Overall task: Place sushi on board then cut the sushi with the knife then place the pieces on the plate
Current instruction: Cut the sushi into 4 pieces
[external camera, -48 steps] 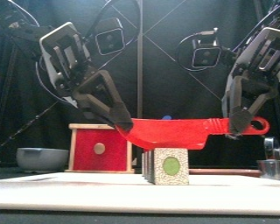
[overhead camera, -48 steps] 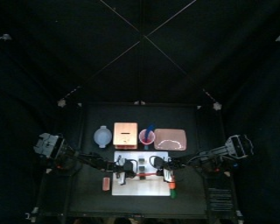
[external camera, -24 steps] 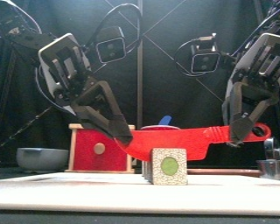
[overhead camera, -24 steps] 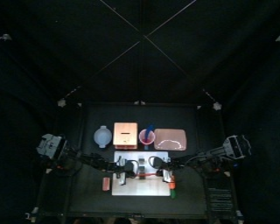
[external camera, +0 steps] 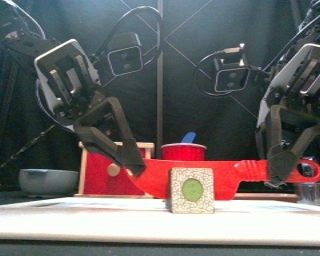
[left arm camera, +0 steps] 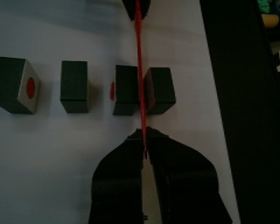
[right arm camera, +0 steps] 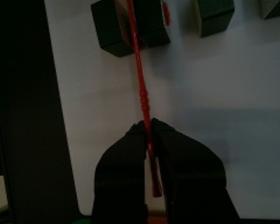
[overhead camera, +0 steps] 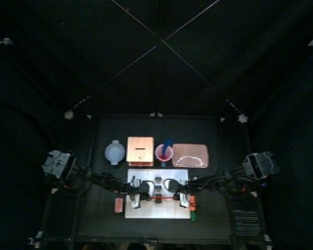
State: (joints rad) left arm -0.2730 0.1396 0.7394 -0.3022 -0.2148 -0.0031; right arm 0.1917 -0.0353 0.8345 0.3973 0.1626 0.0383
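Cutting step: red knife lies level, its blade in the gap between two blocks of the sushi roll.
Left gripper: jaws closed tight on the blade end.
Right gripper: jaws closed tight on the handle end.
Sushi place: on the white board, blocks in a row.
Advice: I think both ends should go down equally, blade upright, so no block tips.
Pink plate: behind the board.
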